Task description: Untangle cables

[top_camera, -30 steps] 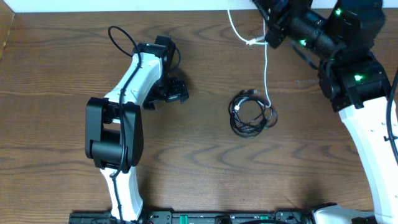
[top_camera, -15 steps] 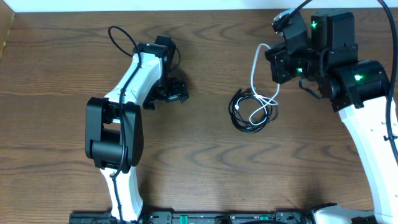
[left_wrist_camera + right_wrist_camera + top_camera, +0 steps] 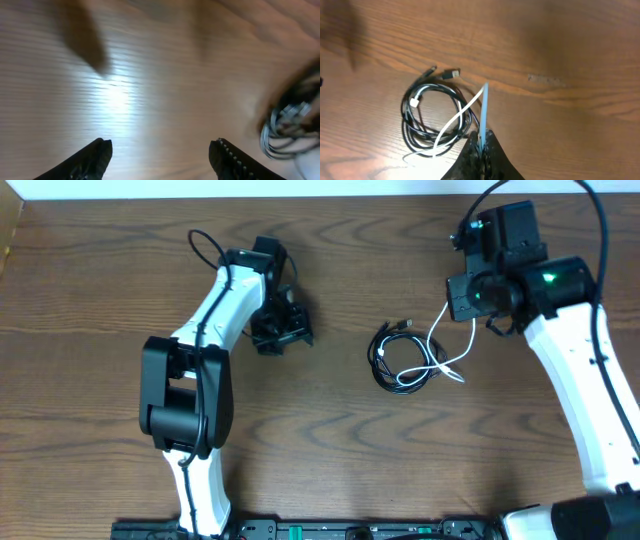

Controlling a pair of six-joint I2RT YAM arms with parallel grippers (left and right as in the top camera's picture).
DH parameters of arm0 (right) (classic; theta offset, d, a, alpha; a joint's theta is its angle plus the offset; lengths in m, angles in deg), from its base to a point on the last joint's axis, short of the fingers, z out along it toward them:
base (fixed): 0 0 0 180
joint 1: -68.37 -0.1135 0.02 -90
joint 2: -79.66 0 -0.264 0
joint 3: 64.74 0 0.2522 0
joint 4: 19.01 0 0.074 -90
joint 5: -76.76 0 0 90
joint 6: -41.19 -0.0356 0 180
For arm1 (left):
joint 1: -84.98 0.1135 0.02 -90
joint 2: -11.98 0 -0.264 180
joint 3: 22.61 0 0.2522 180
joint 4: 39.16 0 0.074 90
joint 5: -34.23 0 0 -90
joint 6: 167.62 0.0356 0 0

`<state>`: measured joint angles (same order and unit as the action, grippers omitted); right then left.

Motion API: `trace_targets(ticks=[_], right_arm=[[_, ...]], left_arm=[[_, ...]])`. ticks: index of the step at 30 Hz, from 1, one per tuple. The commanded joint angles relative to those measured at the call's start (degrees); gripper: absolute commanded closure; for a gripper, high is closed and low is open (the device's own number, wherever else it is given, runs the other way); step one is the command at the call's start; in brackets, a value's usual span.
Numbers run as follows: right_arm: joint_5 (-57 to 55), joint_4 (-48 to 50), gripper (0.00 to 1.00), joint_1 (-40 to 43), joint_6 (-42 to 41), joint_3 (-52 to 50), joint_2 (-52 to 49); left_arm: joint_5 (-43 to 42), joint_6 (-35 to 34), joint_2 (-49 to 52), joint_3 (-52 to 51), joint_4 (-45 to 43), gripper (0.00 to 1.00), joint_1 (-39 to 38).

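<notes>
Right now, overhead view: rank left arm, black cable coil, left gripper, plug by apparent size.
Largest: left arm, by far.
Next: black cable coil and left gripper, about alike; the gripper may sit nearer the camera, so unranked.
Smallest: plug at the coil's top.

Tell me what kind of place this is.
Likely a robotics lab workbench, not a home. Two robot arms, left arm and right arm, stand at a wood-grain table with a coiled black cable and a white cable pinched in the right gripper.

Blurred, edge-cropped cables
</notes>
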<state>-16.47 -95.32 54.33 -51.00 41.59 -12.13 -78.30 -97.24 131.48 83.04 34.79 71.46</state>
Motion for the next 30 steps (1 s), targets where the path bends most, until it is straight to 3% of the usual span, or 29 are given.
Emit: trace_targets(ticks=[1,8,11,15,18,22,30], right_arm=[[-2.1,-0.9,0.99,0.2,-2.1,0.4,-2.2],[-9.1,-2.6,0.99,1.8,-2.1,0.4,-4.8],[-8.4,-2.4,0.99,4.1,-2.5,0.3,-4.9],[-7.0,-2.3,0.99,5.7,-2.5,0.4,-4.9],[-4.6,-1.7,0.99,6.4,-2.5,0.4,-4.9],[-3.7,-1.3,0.99,6.6,-2.5,0.4,-4.9],[-3.7,-1.4,0.99,6.6,-2.5,0.3,-4.9]], left_arm=[[-4.0,0.6,0.6,0.2,-0.1,0.31,-3.3],[-3.8,-3.6,0.6,0.2,-5.4,0.31,-9.9],[-3.0,-6.4,0.6,-0.2,-9.1,0.40,-13.4],[4.0,-12.1,0.6,-1.8,-11.8,0.43,-17.2],[4.0,-12.0,0.6,-2.2,-13.8,0.44,-19.8],[5.5,-12.4,0.6,-2.2,-16.0,0.54,-23.0],[17.3,-17.3,0.7,-2.9,-16.0,0.54,-28.0]])
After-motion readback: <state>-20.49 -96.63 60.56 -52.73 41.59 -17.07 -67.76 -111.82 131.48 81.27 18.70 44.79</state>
